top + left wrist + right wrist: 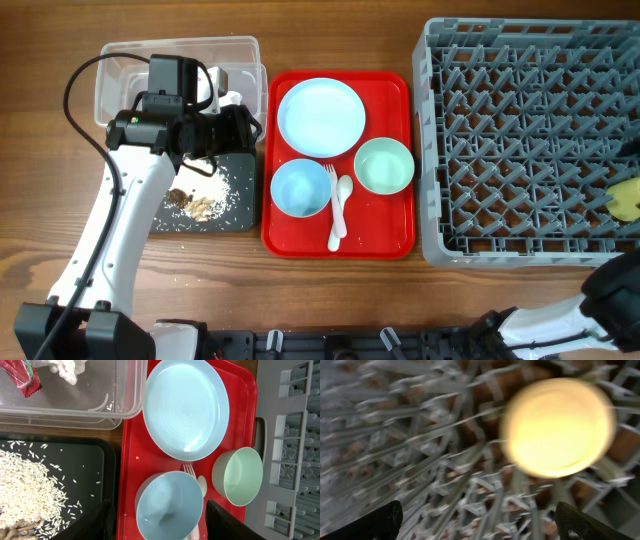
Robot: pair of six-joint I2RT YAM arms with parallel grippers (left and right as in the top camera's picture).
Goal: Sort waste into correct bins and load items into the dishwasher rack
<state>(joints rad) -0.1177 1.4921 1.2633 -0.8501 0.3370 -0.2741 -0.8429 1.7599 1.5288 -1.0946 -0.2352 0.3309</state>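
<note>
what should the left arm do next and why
Probably lower the open left gripper onto the rim of the pale blue bowl and close. The bowl lies between its fingers in the wrist view, on the red tray, while the tissue and wrapper already sit in the clear tub and the rice in the black tray.
</note>
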